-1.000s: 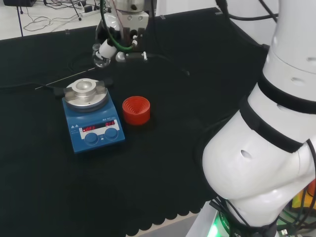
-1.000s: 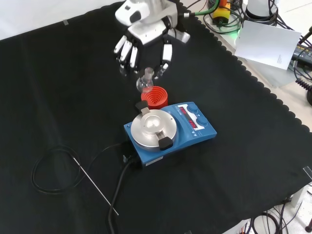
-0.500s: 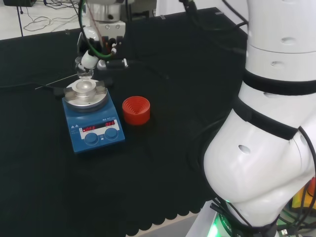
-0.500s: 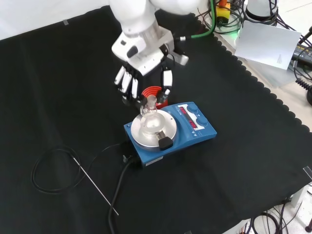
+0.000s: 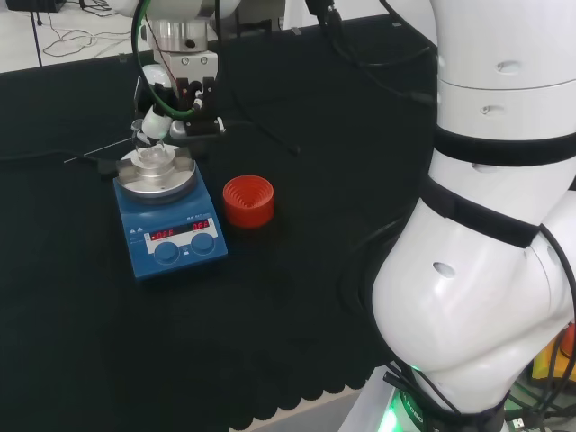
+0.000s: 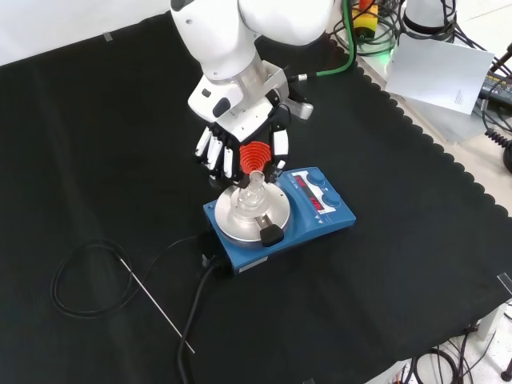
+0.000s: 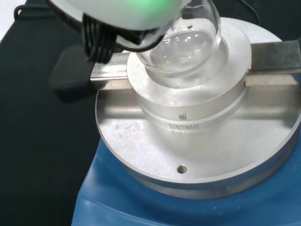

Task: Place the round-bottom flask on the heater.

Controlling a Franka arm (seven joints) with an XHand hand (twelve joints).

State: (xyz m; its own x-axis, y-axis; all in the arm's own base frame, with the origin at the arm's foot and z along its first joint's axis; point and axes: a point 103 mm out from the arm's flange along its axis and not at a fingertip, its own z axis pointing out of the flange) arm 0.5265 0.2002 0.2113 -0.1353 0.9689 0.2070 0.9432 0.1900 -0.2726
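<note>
1. Arm (image 5: 490, 225): in the head view I see my arm's white links rising along the right side, well clear of the heater. In the front view a white link (image 6: 232, 40) comes down from the top and ends directly above the heater.

2. Heater (image 6: 320, 220): a blue box with two knobs and a red display on its front face, carrying a round metal plate (image 6: 240, 228) with a raised centre block. The wrist view adds what the other two cannot resolve: the block (image 7: 197, 108) has a shallow bowl at its top, and a flat metal bar crosses the plate behind it.

3. Hand (image 6: 240, 140): it hangs fingers-down over the heater's plate. In the front view the fingers (image 6: 280, 148) are curled in around the neck of the flask, clamped on it from both sides. In the head view the hand (image 5: 175, 94) sits just above the plate.

4. Red ribbed stand (image 5: 248, 200): in the head view it stands beside the heater, to its right and apart from it. In the front view it appears behind the heater, partly screened by the fingers.

5. Round-bottom flask (image 7: 181, 44): clear glass, with nothing visible inside. The wrist view shows its bulb seated in the bowl of the heater's block. In the front view the flask (image 6: 252, 192) stands roughly upright on the plate's centre, neck toward the hand.
</note>
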